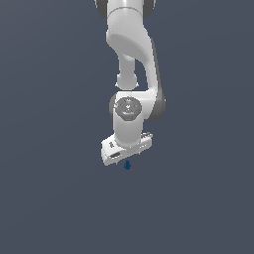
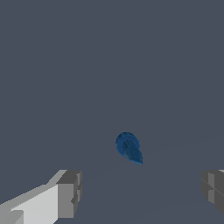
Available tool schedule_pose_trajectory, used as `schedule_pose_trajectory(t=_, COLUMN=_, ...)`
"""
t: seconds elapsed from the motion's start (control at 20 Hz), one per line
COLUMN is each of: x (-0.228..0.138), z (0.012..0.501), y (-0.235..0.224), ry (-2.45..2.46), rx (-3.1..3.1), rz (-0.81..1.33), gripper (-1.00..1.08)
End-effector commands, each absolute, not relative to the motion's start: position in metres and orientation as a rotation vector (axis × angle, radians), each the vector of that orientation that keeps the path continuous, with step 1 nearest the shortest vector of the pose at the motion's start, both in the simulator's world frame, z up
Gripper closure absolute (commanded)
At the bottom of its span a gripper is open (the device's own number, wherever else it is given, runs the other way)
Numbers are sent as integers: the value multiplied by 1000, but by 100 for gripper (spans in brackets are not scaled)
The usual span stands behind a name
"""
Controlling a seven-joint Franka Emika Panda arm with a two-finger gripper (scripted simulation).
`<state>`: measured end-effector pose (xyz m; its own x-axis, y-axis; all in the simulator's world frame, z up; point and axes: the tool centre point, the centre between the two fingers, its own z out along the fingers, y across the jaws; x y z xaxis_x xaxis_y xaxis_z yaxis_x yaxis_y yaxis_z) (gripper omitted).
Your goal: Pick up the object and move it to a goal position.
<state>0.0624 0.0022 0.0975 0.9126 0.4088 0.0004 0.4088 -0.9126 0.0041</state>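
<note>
The object (image 1: 127, 165) is a tiny dark blue blob lying on the grey floor, just below the white hand of my arm in the exterior view. In the wrist view the object (image 2: 128, 148) shows as a blue rounded shape with a tapered end. My gripper (image 2: 142, 192) is open, its two grey fingertips (image 2: 70, 192) set wide apart with the object beyond the gap between them, touching neither. In the exterior view the gripper (image 1: 126, 158) hangs close above the object, its fingers mostly hidden under the hand.
A plain dark grey floor (image 1: 49, 198) fills both views. The white arm (image 1: 131, 44) comes down from the top of the exterior view. Nothing else shows.
</note>
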Motion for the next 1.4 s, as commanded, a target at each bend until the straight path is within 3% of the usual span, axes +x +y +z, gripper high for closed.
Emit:
schedule_pose_trajectory(t=0.0, x=64, z=94, y=2, ry=681, rx=3066, rz=1, gripper=-92)
schedule_pose_trajectory(t=1.1, x=65, z=42, y=2, ry=691, rx=3065, rz=0, gripper=-92)
schedule_pose_trajectory(t=1.15, x=65, z=42, y=2, ry=691, rx=3065, rz=0, gripper=108)
schedule_pose_trajectory(t=1.35, x=65, z=42, y=2, ry=691, rx=3065, rz=0, gripper=108)
